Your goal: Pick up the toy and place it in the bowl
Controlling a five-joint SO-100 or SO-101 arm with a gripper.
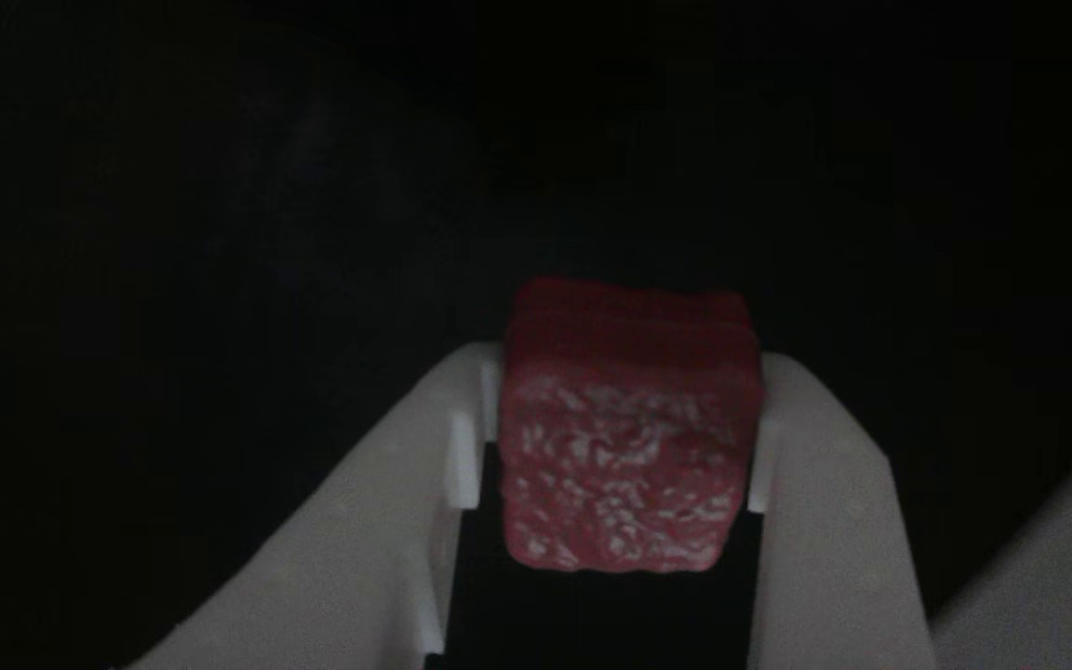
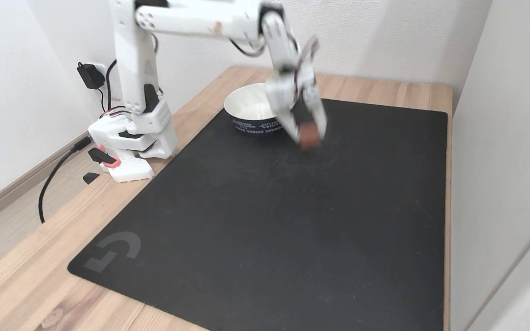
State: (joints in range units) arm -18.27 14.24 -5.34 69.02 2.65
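Right up close in the other view: white pincer [image 1: 624,437], two fingers [image 1: 834,502] closed in on the toy [image 1: 629,428], one pressing each side. Toy's a dark-red cube w/ rounded edges, near face rough & speckled white, top face plainer red. It sits btwn the fingertips, sticking out a bit past them. Behind it everything's black; pale curved edge in the bottom-right corner, can't tell what that is.

Fixed view now: wooden desk [image 2: 25,285] w/ big black mat [image 2: 265,220] across most of it, grey logo in the mat's near-left corner. White arm [image 2: 136,69] stands on its base at the desk's left edge, reaching over to the right & angling down. Pincer [image 2: 308,138] is blurred, pointing down, w/ the toy [image 2: 309,136] gripped at its tip, lifted clear above the mat, not touching it.

Bowl [image 2: 246,103] sits at the mat's far edge, white inside, dark band w/ lettering on the outside wall. Toy's just beside the bowl, to its right & a little nearer us, not over the opening. Black cable [image 2: 53,174] trails off the desk's left side; plug adapter [image 2: 89,76] on the wall behind the arm.
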